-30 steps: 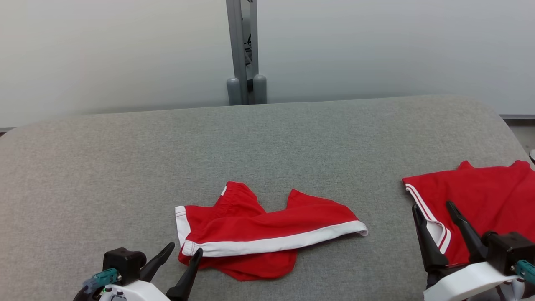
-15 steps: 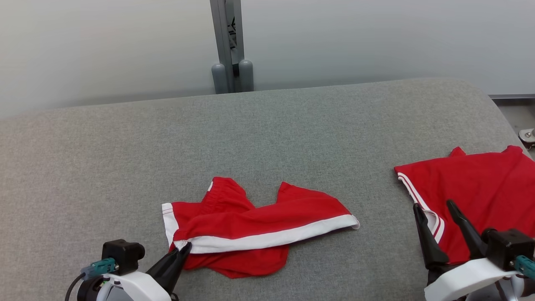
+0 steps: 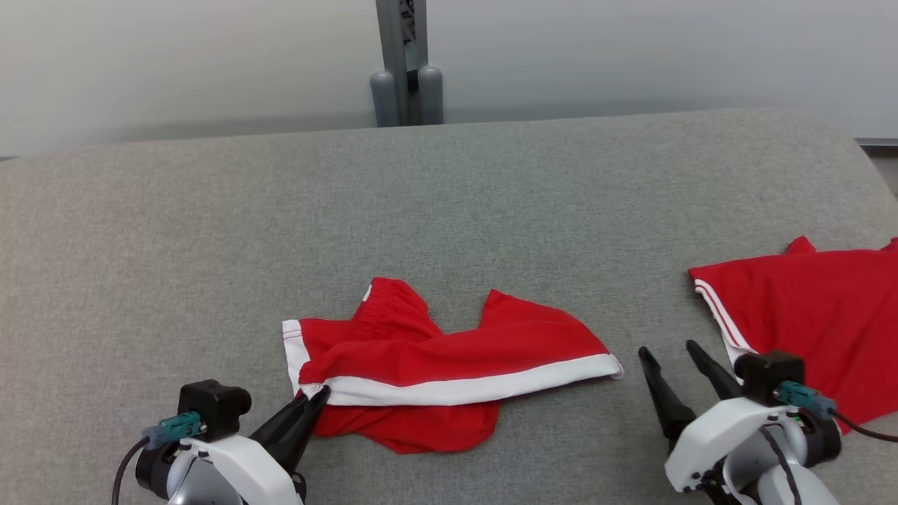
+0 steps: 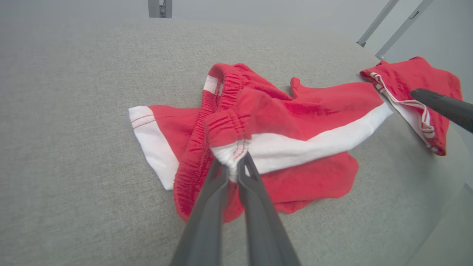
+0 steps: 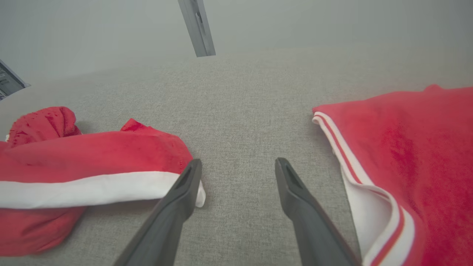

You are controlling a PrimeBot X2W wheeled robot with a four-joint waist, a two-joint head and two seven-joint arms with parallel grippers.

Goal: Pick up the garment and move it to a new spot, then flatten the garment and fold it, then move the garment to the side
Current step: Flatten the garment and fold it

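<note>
The garment (image 3: pixel 449 358) is a crumpled pair of red shorts with a white side stripe, lying on the grey padded surface (image 3: pixel 210 231) near its front middle. My left gripper (image 3: pixel 317 398) is shut on the garment's left end. In the left wrist view the two tips of the left gripper (image 4: pixel 235 162) pinch the white stripe by the gathered waistband of the garment (image 4: pixel 295 111). My right gripper (image 3: pixel 666 348) stands open just right of the garment's right tip. In the right wrist view the right gripper (image 5: pixel 238 162) has bare fabric surface between its fingers, and the garment (image 5: pixel 92 155) lies to the left.
A second red garment (image 3: pixel 807 315) with white-and-red trim lies flat at the right edge, also seen as a red piece (image 5: pixel 406 155) to the right of my right fingers. A grey metal post (image 3: pixel 407 63) stands behind the surface's far edge.
My left gripper has shut on the garment's left end. My right gripper has moved left, off the second red garment to beside the garment's right tip. The camera has shifted.
</note>
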